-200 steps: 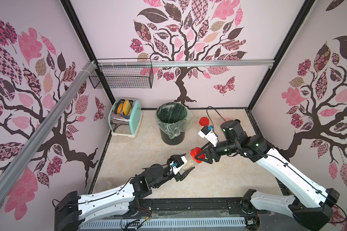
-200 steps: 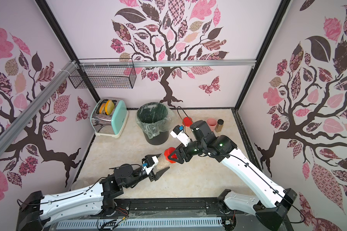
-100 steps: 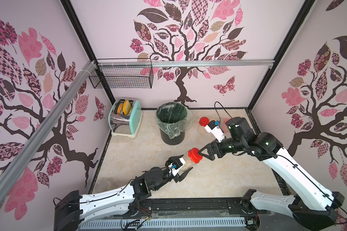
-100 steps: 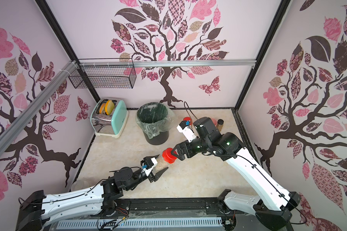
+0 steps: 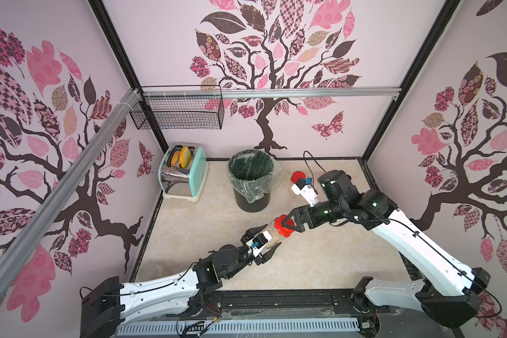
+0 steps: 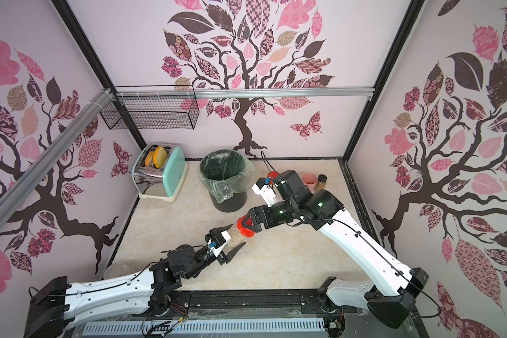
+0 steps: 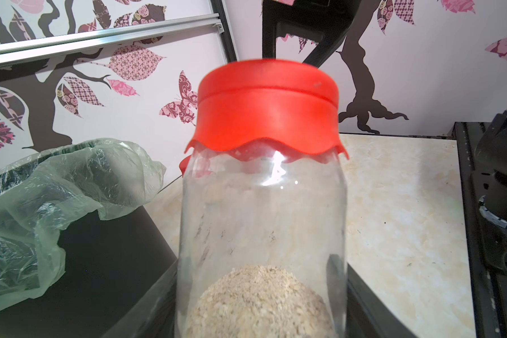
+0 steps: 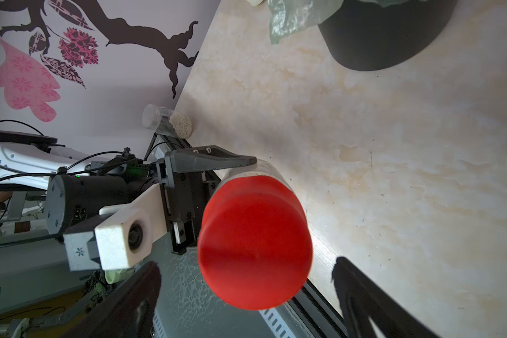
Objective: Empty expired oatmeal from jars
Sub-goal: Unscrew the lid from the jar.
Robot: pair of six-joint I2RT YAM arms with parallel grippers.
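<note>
One small clear round jar (image 6: 235, 236) with a bright red screw lid (image 5: 283, 226) is shown just below the centre of both top views, tilted, with its lid end raised toward the upper right. Its body is clamped by the closed fingers of the left gripper (image 5: 271, 237), which reaches in from the lower left. Pale beige flaky oatmeal (image 7: 258, 298) is seen heaped at the base end of the jar in the left wrist view, and the lid is seated on the mouth. The right gripper (image 8: 246, 264), entering from the right of the top views, is placed at the lid end. Its dark fingers (image 8: 141, 292) are spread wide, with a gap visible on each side of the lid in the right wrist view, so nothing is gripped by them. A black round waste bin lined with a translucent green bag (image 5: 252, 202) is located above the jar, with a mint-green toaster (image 5: 198, 175) to its left. A second red-lidded jar (image 5: 297, 176) is partly hidden behind the right arm, right of the bin. A third clear jar with a clear lid (image 8: 158, 117) is seen at the table's edge, upper left in the right wrist view, with oatmeal in its base. A pink cup (image 6: 309, 180) and a slim brown bottle with a black cap (image 6: 322, 181) are set side by side at the upper right of the beige marbled tabletop (image 5: 319, 257)
</note>
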